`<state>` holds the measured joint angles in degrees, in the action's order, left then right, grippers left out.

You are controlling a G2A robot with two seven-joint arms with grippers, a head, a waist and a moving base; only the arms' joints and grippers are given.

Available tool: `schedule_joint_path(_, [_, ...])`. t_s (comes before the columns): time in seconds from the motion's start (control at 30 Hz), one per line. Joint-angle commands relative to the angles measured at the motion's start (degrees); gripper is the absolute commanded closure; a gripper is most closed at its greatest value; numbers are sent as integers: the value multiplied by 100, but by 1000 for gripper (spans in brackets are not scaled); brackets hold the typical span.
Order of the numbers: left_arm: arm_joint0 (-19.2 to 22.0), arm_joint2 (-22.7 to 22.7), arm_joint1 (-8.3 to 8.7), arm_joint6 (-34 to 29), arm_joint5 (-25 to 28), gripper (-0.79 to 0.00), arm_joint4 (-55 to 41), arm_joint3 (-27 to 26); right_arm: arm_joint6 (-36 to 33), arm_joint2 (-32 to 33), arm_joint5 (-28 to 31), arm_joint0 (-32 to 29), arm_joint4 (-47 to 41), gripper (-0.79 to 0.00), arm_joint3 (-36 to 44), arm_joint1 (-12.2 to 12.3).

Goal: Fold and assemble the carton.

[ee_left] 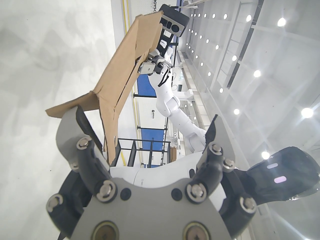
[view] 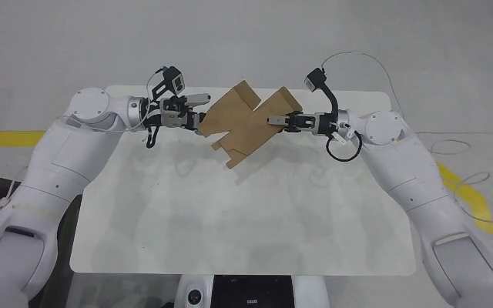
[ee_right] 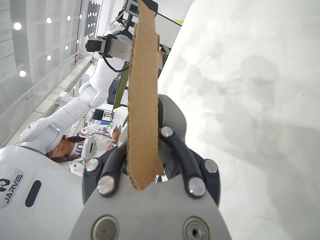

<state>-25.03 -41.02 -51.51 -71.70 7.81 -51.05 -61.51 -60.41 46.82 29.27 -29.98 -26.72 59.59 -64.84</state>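
Hanging over far half of smooth white table [view: 231,231] in top view: flat brown corrugated carton [view: 246,119] with notched flaps.
Left wrist view: left gripper [ee_left: 145,116] jaws wide apart, cardboard edge against one finger; bright hall ceiling [ee_left: 262,51] behind.
Right wrist view: right gripper [ee_right: 150,116] clamped on carton edge.

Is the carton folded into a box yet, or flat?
Flat, not a box: the carton appears as a thin sheet in the right wrist view, clamped in the right gripper.
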Motion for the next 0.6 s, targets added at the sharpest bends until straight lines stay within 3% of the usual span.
schedule_joint_path(0.0, [-16,-17,-22,8,-32,-483,54,23,-8,17,-2,-4,12,0,-3,-10])
schedule_joint_path(0.17, [-17,-10,-61,12,-149,-422,400,87,-41,53,-23,-8,64,0,-3,-32])
schedule_joint_path(0.23, [-20,-22,-79,39,-178,-453,480,115,-64,67,-31,-10,80,0,-4,-40])
schedule_joint_path(0.37, [-26,-59,-114,30,-194,-406,586,162,-101,95,-54,-13,113,0,-8,-55])
schedule_joint_path(0.4, [-23,-68,-122,26,-197,-409,623,171,-108,102,-60,-14,121,0,-10,-59])
schedule_joint_path(0.5, [-28,-95,-142,14,-185,-523,728,189,-135,118,-83,-15,154,0,-11,-70])
schedule_joint_path(0.57, [-35,-111,-154,4,-182,-508,805,194,-146,129,-98,-15,174,0,-14,-78])
